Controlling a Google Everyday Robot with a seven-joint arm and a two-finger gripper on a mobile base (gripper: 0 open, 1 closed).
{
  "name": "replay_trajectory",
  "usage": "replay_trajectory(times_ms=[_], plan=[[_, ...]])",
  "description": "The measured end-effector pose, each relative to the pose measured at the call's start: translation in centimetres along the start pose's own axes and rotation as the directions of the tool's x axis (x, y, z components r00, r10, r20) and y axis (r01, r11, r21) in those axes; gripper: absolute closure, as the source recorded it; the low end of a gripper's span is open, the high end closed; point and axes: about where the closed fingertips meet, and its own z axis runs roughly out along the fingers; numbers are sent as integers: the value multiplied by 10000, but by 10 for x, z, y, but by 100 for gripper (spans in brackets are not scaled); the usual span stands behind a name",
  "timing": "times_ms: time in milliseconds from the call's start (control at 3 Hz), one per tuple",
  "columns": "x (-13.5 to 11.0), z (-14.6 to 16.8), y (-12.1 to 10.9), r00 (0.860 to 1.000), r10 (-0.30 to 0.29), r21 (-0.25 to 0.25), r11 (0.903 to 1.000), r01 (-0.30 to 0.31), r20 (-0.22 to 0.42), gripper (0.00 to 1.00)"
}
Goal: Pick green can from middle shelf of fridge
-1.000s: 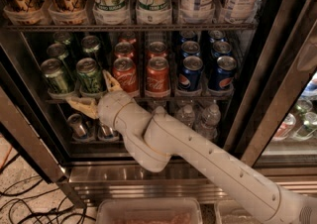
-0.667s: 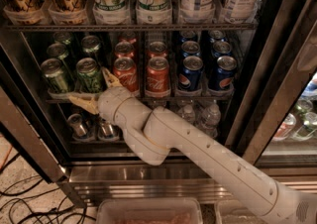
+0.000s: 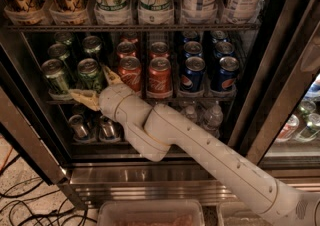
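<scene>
One green can (image 3: 88,71): upright at the front of the second lane from the left, middle shelf (image 3: 200,96), fridge (image 3: 150,175).
Can looks: green body, pale mottled print, silver top.
Gripper (image 3: 90,82): at the can's front; tan fingers (image 3: 84,98) spread, one low at its left, one up at its right, not pinching it.
Neighbours: more green cans (image 3: 55,76) left and behind, red cans (image 3: 131,72) just right, blue cans (image 3: 192,72) beyond.
Arm (image 3: 215,155): white, reaching in from lower right.
</scene>
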Motion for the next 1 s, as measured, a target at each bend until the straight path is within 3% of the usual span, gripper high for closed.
replay_trajectory(times_ms=[333,1000], plan=[[0,0,0,10000,0,0,10000,0,0,43],[0,0,0,10000,0,-1,10000,0,0,89]])
